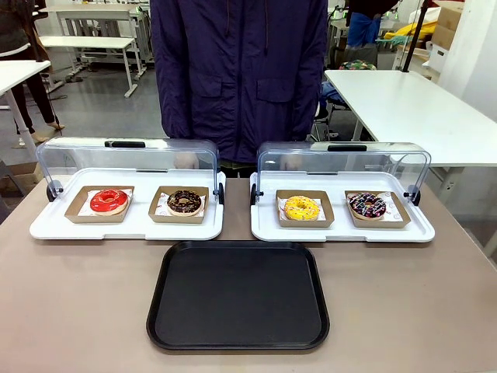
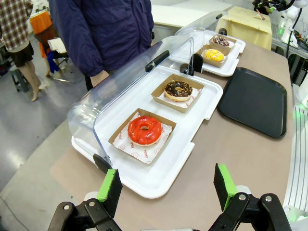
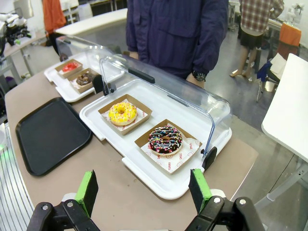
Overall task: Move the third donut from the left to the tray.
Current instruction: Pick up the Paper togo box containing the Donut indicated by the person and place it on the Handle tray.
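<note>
two grippers, both mine, both empty. my left gripper [image 2: 166,179] has its jaws spread wide, with nothing between the green pads. my right gripper [image 3: 143,185] stands the same, fully apart and gripping nothing.

beyond the right jaws sits the right white display tray [image 1: 342,231], its clear lid [image 1: 342,159] swung back. the third donut from the left [image 1: 301,207], yellow-iced with sprinkles, rests in its brown cardboard holder [image 1: 304,221] in this display tray, just beside a sprinkled chocolate donut [image 1: 366,204].

beyond the left jaws sits the left white display tray [image 1: 124,229], holding a red donut [image 1: 109,201] and a chocolate donut [image 1: 184,202].

the tray [image 1: 237,295], black, lies flat on the table [image 1: 78,311], near both display trays and centred before the gap between them.

a person [image 1: 237,70] stands at the far side. their hands seem to rest behind the lids, but the plastic blurs them.
</note>
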Motion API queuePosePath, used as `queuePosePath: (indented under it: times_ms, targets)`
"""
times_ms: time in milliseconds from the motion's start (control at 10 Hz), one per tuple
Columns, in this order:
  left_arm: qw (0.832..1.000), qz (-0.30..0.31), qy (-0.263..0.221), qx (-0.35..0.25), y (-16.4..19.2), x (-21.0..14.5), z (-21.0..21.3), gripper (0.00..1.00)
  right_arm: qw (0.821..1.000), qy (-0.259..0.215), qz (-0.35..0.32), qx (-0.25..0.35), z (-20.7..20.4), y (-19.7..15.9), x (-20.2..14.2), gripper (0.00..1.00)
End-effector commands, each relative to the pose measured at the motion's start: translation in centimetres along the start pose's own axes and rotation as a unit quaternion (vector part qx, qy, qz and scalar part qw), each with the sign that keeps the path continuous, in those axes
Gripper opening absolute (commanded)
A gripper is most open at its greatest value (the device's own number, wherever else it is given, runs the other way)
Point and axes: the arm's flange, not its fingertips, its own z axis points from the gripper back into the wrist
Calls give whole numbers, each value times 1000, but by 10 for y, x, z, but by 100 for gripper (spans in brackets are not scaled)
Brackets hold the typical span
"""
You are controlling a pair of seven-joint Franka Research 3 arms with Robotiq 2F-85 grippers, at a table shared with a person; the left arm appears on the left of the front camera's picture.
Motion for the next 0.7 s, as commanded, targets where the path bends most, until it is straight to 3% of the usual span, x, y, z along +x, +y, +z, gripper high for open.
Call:
queuePosePath:
  times_ms: [0,600]
  targets:
    - [1000,-4,2,-4,-1,0,1,100,1000,-12,12,-2,-1,-3,1,100]
    - [1000,-4,2,-4,-1,0,1,100,1000,-12,12,-2,-1,-3,1,100]
